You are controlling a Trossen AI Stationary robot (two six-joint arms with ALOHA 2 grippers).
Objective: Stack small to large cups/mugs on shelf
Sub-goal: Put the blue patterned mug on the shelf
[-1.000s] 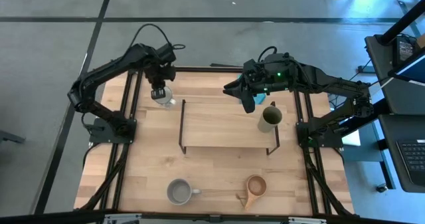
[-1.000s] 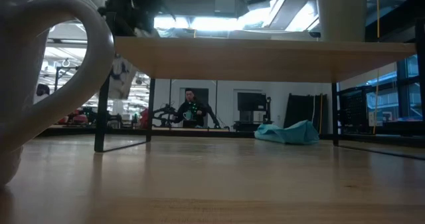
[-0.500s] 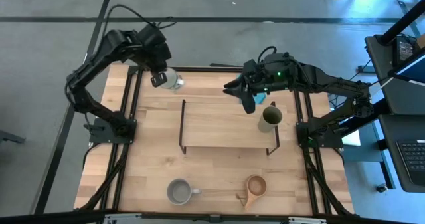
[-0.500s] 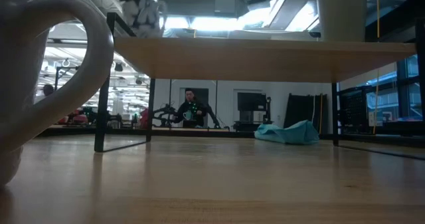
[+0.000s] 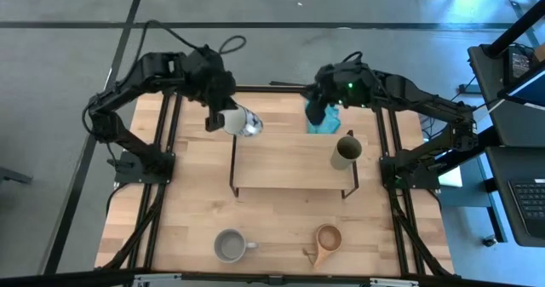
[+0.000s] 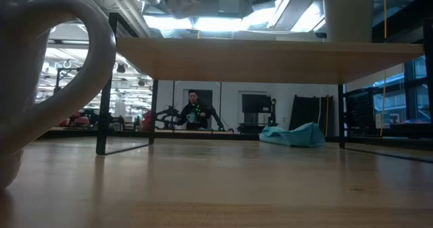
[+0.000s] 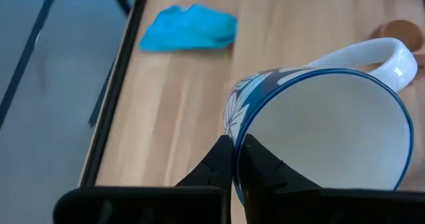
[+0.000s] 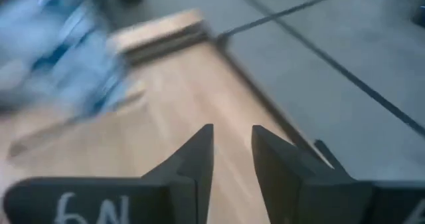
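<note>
My left gripper (image 5: 225,119) is shut on a white mug with a blue leaf pattern (image 5: 245,123), held in the air over the left end of the shelf (image 5: 289,163). An olive-green cup (image 5: 346,152) stands on the shelf's right end. A grey mug with a handle (image 5: 228,245) and a brown wooden cup (image 5: 327,238) stand on the table near its front edge. My right gripper (image 5: 317,112) hovers over the teal cloth (image 5: 325,123) at the far edge, slightly open and empty. My left gripper pinches the mug's rim (image 7: 234,127), one finger inside the mug and one outside, on the side away from the handle (image 7: 392,51). The fingers come slanting down from the table's left. The mug is lifted clear and tipped on its side, its bottom toward the right.
In the low view the grey mug (image 6: 40,72) fills the left foreground, and the shelf board (image 6: 270,52) spans the picture with the olive cup (image 6: 348,11) on top. A person (image 6: 194,109) stands far behind the table. The table's middle front lies between the two cups.
My left gripper has risen from the table's far left with the white mug and swung right to the shelf's left end. The mug is lifted clear and has tipped from upright onto its side. My right gripper has drawn back toward the far edge, uncovering more of the teal cloth.
</note>
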